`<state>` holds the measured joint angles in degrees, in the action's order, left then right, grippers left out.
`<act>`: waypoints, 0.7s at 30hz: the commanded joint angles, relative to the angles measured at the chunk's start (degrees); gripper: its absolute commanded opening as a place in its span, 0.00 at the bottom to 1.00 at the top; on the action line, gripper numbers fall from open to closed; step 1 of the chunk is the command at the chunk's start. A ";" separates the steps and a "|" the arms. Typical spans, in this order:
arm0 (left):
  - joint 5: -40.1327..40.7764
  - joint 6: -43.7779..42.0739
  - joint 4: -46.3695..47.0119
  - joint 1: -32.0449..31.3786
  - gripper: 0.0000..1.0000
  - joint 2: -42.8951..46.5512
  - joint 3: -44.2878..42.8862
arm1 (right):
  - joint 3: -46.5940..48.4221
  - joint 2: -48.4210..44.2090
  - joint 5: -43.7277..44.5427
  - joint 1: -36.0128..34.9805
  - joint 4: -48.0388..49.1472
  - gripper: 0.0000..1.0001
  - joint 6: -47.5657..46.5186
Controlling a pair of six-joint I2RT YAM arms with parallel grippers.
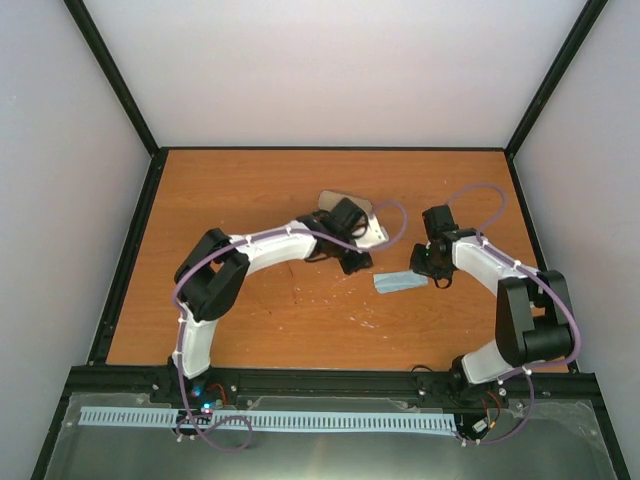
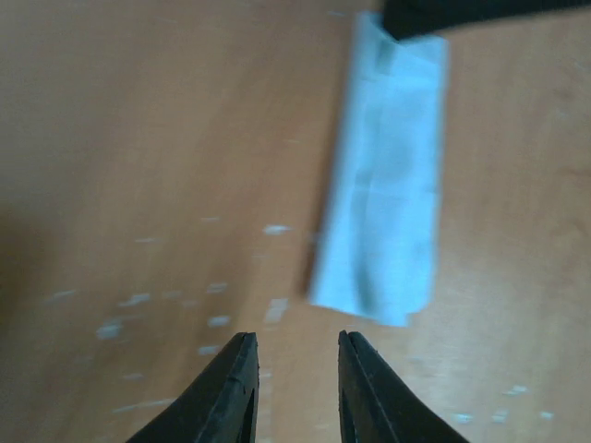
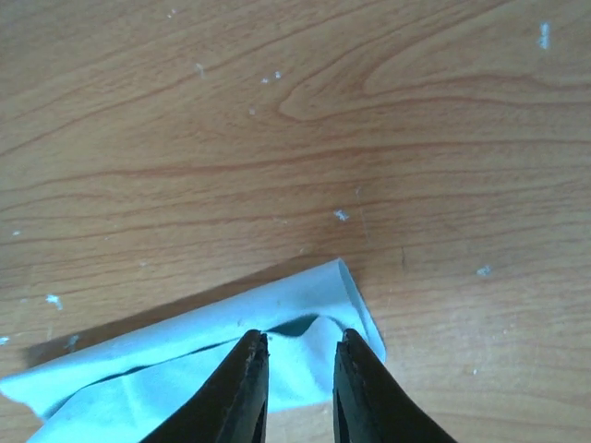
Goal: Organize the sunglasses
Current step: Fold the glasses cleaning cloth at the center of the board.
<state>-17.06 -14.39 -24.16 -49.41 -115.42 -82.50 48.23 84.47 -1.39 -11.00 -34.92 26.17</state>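
The top camera shows both arms at once. The left arm [image 1: 265, 245] bends in a big arch over the brown table [image 1: 250, 190], and its wrist points down near the middle. The right arm [image 1: 490, 265] folds up and reaches in from the other side. A tan case [image 1: 330, 198] peeks out behind the left wrist (only this view shows it). A folded light blue cloth [image 1: 400, 283] lies between the two wrists.

The wrist cameras show the fingers up close. The left gripper [image 2: 295, 337] has its jaws a little apart with only bare table between them. The cloth lies ahead of it and off to the right, not touching. The right gripper [image 3: 300, 334] has its jaws a little apart too, right over one end of the cloth, where a fold bumps up between the tips.

The sunglasses do not show in any view, so I cannot tell where they lie from either pair of jaws
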 commanded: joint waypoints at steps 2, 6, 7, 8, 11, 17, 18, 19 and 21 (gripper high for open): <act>-3.31 3.04 -1.51 6.52 0.26 0.24 -4.38 | 3.37 3.67 0.45 -0.04 -0.08 0.17 -0.23; -4.01 3.07 -2.07 6.65 0.25 -1.58 -4.61 | 4.44 4.58 -1.29 -0.07 0.20 0.12 -0.97; -4.23 2.97 -2.39 6.57 0.25 -2.24 -4.86 | 4.58 4.83 -1.32 -0.06 0.06 0.13 -1.03; -4.49 2.74 -2.64 6.48 0.25 -2.95 -5.20 | 4.59 4.97 -0.87 -0.07 -0.16 0.15 -1.09; -5.23 1.96 -4.01 5.97 0.26 -4.75 -6.57 | 4.15 5.30 1.17 -0.05 -0.82 0.31 -0.98; -6.01 1.75 -5.17 4.51 0.26 -5.89 -8.24 | 3.89 8.09 1.72 -0.02 -0.70 0.40 -1.53; -6.01 1.66 -5.28 4.23 0.26 -6.00 -8.43 | 3.96 8.40 1.74 -0.05 -0.65 0.41 -1.75; -6.12 1.61 -5.48 4.03 0.27 -6.11 -8.65 | 4.02 8.69 1.65 -0.07 -0.54 0.41 -2.07; -6.47 1.66 -5.97 3.38 0.29 -6.54 -9.13 | 4.33 9.44 1.40 -0.06 -0.78 0.42 -2.55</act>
<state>-21.93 -12.45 -28.62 -44.91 -121.30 -88.14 51.72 92.68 -0.64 -11.00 -35.33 24.67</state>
